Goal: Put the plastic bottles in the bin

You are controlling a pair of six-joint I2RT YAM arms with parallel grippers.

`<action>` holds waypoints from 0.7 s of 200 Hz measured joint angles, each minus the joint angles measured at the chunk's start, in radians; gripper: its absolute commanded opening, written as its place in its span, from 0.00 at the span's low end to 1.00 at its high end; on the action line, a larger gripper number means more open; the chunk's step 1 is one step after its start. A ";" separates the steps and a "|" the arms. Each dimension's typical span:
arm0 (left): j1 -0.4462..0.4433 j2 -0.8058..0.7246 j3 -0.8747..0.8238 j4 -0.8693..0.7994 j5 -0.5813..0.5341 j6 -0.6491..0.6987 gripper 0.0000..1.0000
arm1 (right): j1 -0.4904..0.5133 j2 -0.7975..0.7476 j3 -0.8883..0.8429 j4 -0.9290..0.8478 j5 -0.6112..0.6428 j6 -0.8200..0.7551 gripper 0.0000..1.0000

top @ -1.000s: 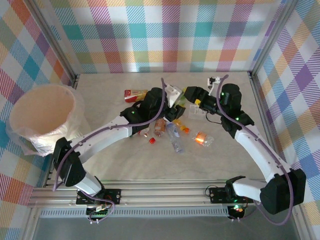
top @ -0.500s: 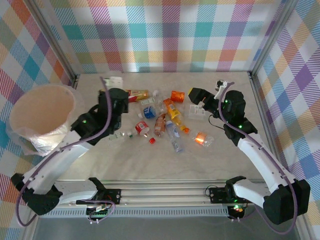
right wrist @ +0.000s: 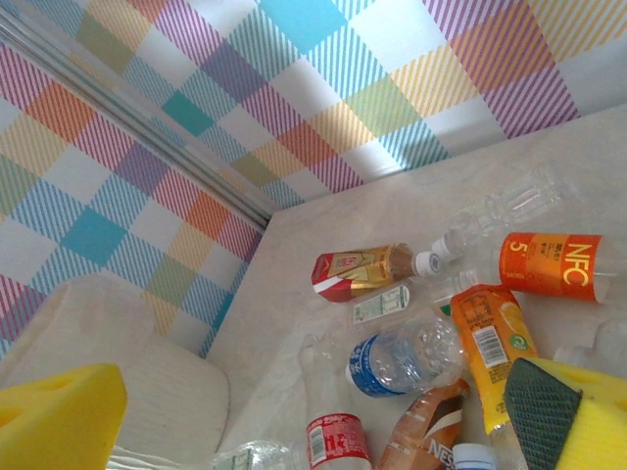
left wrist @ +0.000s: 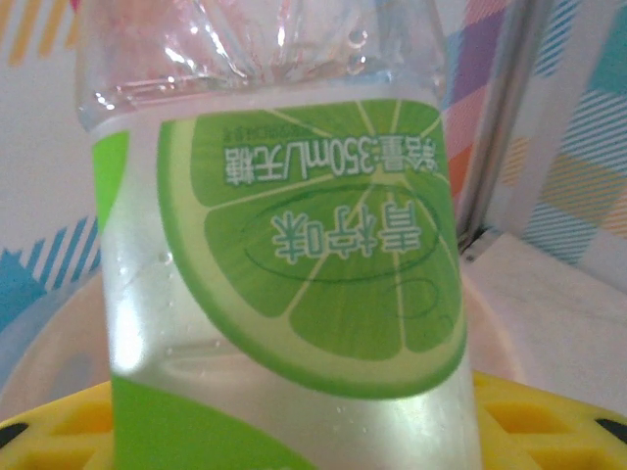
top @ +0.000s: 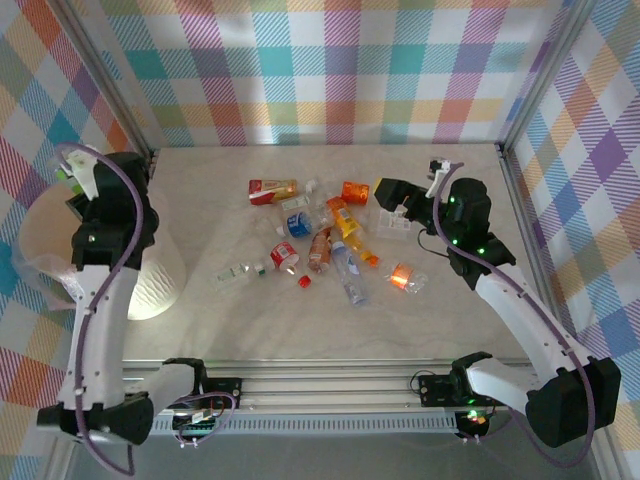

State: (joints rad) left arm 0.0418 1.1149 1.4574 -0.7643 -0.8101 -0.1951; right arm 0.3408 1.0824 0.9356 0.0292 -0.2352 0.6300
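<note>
Gripping a clear plastic bottle (left wrist: 294, 255) with a lime-green label between its yellow pads (left wrist: 59, 426), the left gripper (top: 78, 182) was clenched on it and held it above the bin (top: 155, 285), which stood at the left edge of the worktop (top: 300, 325). The right gripper (top: 392, 197) hung with jaws spread wide and nothing between them, over the back right part of the worktop. The other plastic bottles (top: 320, 245) lay scattered in a loose pile at the worktop's middle, just left of the right gripper and well apart from the bin.
</note>
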 measured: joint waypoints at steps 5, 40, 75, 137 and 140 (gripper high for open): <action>0.041 0.014 0.000 -0.002 0.037 -0.012 0.40 | 0.000 -0.001 0.000 -0.007 0.000 -0.004 1.00; 0.276 0.085 -0.014 -0.020 0.314 -0.093 0.43 | 0.000 -0.018 0.000 -0.045 0.011 -0.023 1.00; 0.334 0.153 -0.017 -0.023 0.495 -0.147 0.43 | 0.000 -0.018 0.000 -0.054 0.016 -0.029 1.00; 0.349 0.232 -0.050 -0.016 0.645 -0.197 0.46 | 0.000 0.022 0.000 -0.054 -0.008 -0.016 1.00; 0.351 0.233 -0.055 -0.014 0.651 -0.200 0.46 | 0.000 0.024 0.000 -0.054 -0.010 -0.016 1.00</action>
State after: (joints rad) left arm 0.3927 1.3483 1.4025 -0.7784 -0.1593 -0.3946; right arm 0.3408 1.1069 0.9360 -0.0250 -0.2447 0.6140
